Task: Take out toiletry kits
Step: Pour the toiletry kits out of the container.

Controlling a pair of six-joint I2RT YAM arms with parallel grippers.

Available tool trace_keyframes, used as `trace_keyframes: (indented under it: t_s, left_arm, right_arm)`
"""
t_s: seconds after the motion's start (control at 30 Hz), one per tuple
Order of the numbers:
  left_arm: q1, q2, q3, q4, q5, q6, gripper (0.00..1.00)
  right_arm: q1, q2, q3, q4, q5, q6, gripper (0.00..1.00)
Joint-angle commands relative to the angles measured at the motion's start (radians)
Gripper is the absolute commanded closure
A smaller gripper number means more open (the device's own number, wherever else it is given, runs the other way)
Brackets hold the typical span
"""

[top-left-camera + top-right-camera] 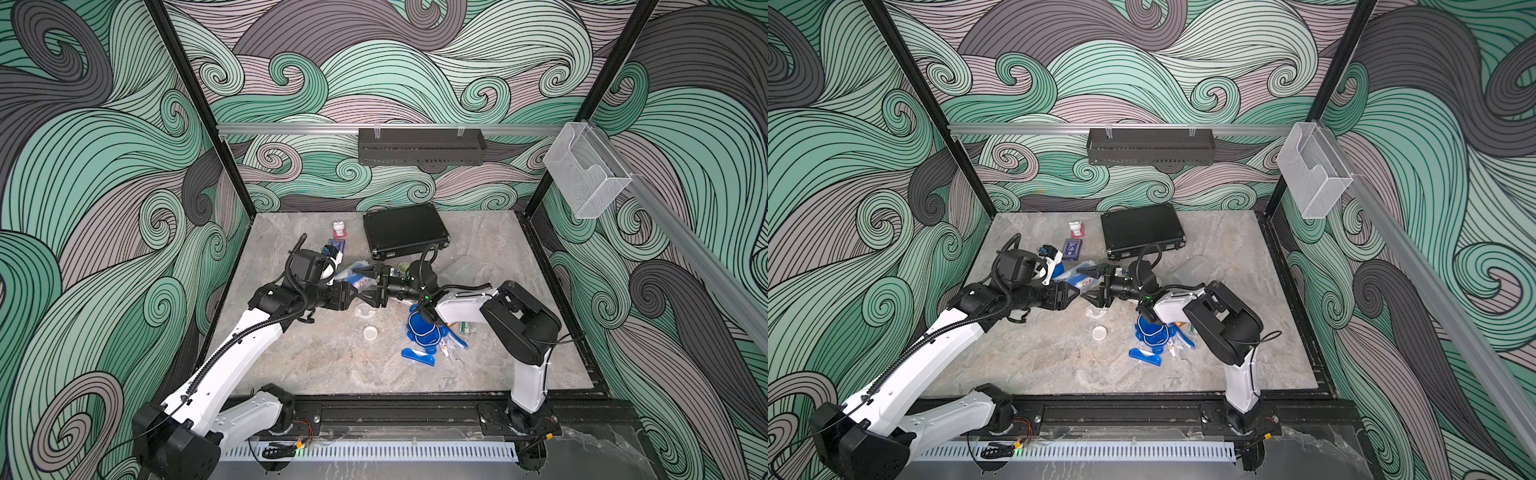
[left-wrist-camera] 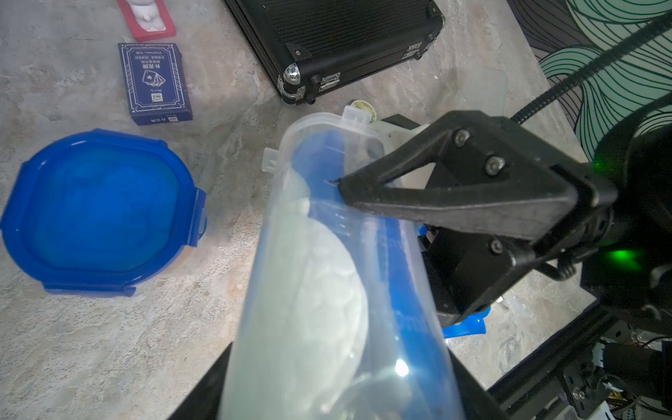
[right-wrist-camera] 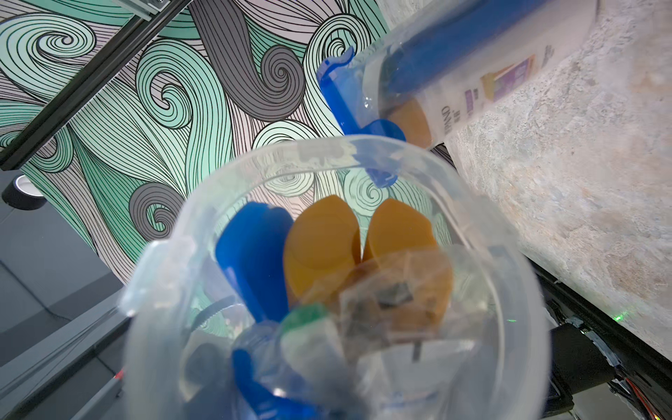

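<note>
My right hand (image 1: 368, 286) pinches the open clear tumbler (image 2: 320, 291) across its wall just below the rim, one finger (image 2: 472, 207) on top, with the mouth turned toward my right wrist. My left hand (image 1: 354, 293) has its fingers along both sides of the tumbler's base; I cannot tell whether they press on it. Inside I see a wide blue case (image 3: 251, 254), two gold caps (image 3: 320, 240) and a green-capped tube (image 3: 309, 327). A second tumbler (image 3: 454, 62), its blue lid (image 2: 102, 214) on, is on the bench (image 1: 316, 365) just beside. The white bottle (image 3: 491, 83) inside it shows "PAND"; the rest is cut off or blurred. The dark-blue card box (image 2: 154, 83) bears a drawing of fanned playing cards and what I read as "扑克牌". The black briefcase (image 1: 405, 228) lies near it. Loose blue lids (image 1: 422, 332) lie by my right forearm.
</note>
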Motion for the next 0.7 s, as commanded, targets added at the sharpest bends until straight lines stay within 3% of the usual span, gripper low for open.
trace_keyframes:
  t_s: [0.0, 0.1, 0.3, 0.67]
  left_arm:
    - [0.006, 0.005, 0.032, -0.013, 0.016, -0.01, 0.67]
    - [0.006, -0.007, 0.04, -0.03, 0.023, -0.01, 0.72]
    - [0.006, -0.027, 0.074, -0.131, 0.037, 0.001, 0.85]
    - [0.004, -0.052, 0.069, -0.275, 0.057, 0.017, 0.9]
  right_arm:
    - [0.012, -0.06, 0.008, 0.114, -0.021, 0.071, 0.49]
    - [0.009, -0.059, 0.003, 0.106, -0.03, 0.065, 0.43]
    - [-0.031, -0.086, -0.056, 0.065, -0.061, 0.013, 0.21]
    - [-0.152, -0.13, -0.155, -0.064, -0.173, -0.129, 0.09]
